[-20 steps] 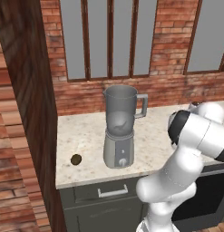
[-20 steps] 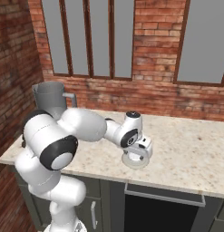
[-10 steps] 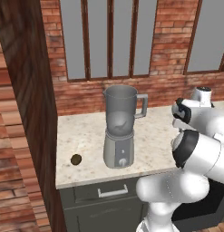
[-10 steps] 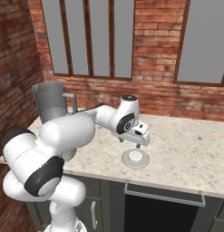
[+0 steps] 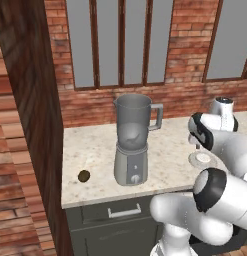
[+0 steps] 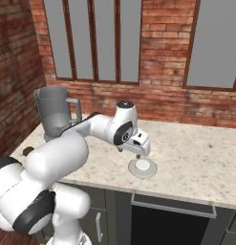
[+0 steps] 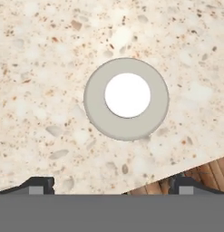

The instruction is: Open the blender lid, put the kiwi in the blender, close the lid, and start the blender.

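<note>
The blender (image 5: pixel 131 145) stands on the counter with its translucent jar uncovered at the top; it also rises at the left in the right base view (image 6: pixel 55 112). The blender lid (image 6: pixel 142 167) lies flat on the counter to its right, grey with a white centre (image 7: pixel 127 97), and shows past the arm (image 5: pixel 202 160). My gripper (image 6: pixel 131 152) hovers just above the lid, open and holding nothing; its fingertips stand wide apart (image 7: pixel 112 185). The kiwi (image 5: pixel 84 176) rests on the counter left of the blender base (image 6: pixel 27 151).
The speckled stone counter (image 5: pixel 95 145) ends at a brick wall with windows (image 5: pixel 120 45) behind. A tall dark wood panel (image 5: pixel 35 125) borders it on the left. The counter's front edge runs close to the lid, with wooden floor (image 7: pixel 204 172) below.
The gripper has risen off the blender lid, which stays flat on the counter. The arm's elbow has swung across as the hand lifted.
</note>
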You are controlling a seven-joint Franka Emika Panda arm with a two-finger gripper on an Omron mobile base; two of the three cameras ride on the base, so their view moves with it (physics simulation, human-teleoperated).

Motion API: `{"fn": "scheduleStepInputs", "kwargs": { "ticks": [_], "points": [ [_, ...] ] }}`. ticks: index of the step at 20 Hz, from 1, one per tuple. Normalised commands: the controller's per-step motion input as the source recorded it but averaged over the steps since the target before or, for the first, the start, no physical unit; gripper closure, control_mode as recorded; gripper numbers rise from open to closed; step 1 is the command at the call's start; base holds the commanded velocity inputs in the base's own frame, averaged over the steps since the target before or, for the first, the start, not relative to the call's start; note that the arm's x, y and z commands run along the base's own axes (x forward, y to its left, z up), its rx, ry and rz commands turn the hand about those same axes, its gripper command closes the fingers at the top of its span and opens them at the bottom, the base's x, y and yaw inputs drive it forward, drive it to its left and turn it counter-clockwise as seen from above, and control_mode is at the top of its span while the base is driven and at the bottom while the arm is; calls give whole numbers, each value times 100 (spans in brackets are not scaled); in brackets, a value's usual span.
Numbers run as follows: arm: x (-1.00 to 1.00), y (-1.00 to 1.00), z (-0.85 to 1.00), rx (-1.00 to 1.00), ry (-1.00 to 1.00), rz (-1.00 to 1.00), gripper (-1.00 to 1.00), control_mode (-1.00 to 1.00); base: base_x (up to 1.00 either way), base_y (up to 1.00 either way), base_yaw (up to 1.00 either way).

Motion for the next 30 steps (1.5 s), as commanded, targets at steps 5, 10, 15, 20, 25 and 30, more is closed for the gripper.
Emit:
{"fn": "scheduleStepInputs", "kwargs": {
  "ticks": [5,10,15,20,25,30],
  "points": [
    [-100,72,55,-5,-9,3,-100,-100,0,0,0],
    [-83,98,53,-13,-1,15,-100,-100,0,0,0],
    [-49,100,39,-12,0,12,-100,-100,0,0,0],
    [-26,100,2,-14,2,20,-100,-100,0,0,0],
    [-8,100,0,-22,1,22,-100,-100,0,0,0],
    [0,100,-1,-27,2,25,-100,-100,0,0,0]
  ]
}}
